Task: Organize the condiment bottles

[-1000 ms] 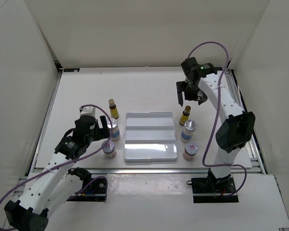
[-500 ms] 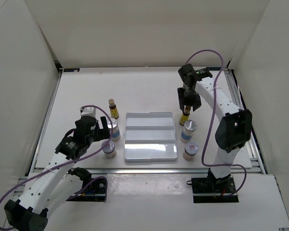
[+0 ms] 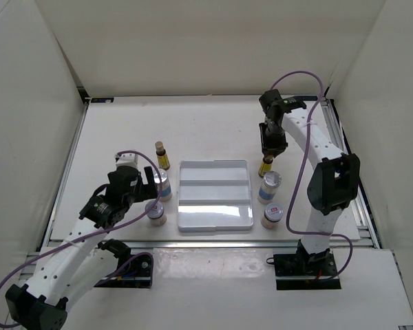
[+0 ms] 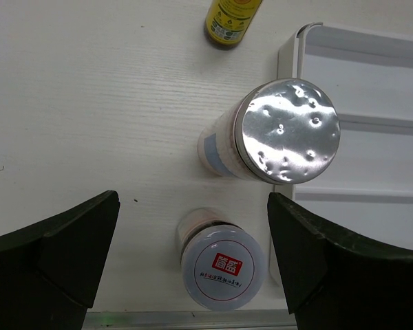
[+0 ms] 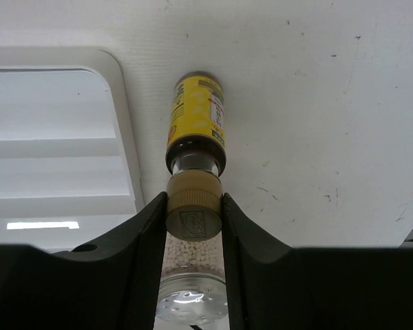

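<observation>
In the top view the right gripper covers the cap of the right amber bottle, so the grasp cannot be read there. The right wrist view settles it: the fingers are clenched on the tan cap, touching it on both sides. Behind that cap the right blue bottle is mostly hidden; only its silver top and pale grains inside the clear body show. In the left wrist view the left amber bottle is cut off by the top edge and the tray by the right edge.

All six bottles stand upright on the tabletop, three down each side of the tray, whose steps are bare. The left blue bottle is just beside the tray rim, the left jar nearer the arm base. The right jar stands nearest the right base.

The left gripper hangs spread wide above its bottles, touching nothing.

A second ago the right gripper was released and higher up; it has since dropped onto the cap. The left arm and every bottle have stayed put.
</observation>
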You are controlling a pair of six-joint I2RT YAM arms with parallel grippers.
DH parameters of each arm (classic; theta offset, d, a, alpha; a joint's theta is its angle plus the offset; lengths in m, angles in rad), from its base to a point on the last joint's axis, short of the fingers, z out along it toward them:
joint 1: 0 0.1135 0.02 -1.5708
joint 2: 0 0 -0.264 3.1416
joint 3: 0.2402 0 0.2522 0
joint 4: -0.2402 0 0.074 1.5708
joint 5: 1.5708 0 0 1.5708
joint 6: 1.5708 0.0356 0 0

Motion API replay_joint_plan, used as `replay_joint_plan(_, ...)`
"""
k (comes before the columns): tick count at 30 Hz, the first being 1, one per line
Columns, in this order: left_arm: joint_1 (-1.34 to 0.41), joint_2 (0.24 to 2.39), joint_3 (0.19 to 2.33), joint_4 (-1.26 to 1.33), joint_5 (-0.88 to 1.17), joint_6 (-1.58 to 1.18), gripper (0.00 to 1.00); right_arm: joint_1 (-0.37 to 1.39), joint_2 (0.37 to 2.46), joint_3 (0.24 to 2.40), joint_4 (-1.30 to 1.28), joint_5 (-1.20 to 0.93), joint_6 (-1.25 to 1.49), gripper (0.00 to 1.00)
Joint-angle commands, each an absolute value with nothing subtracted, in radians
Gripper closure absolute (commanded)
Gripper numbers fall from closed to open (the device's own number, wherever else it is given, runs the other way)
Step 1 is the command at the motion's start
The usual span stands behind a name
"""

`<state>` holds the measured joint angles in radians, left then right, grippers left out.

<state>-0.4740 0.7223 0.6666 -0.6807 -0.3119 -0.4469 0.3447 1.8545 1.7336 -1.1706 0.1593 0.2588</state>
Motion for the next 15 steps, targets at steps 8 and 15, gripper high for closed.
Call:
replay_joint_plan(8,-0.497,0.709,0.664,-0.689,-0.357,-0.469,0.0,0.412,1.822,2.058,-1.273,0.179,0.256,0.99)
replay_joint_plan(15,-0.517,0.709,0.664,-0.689,-0.357,-0.469,0.0,0.531,1.802,2.057,-1.302,0.144,0.247,1.0)
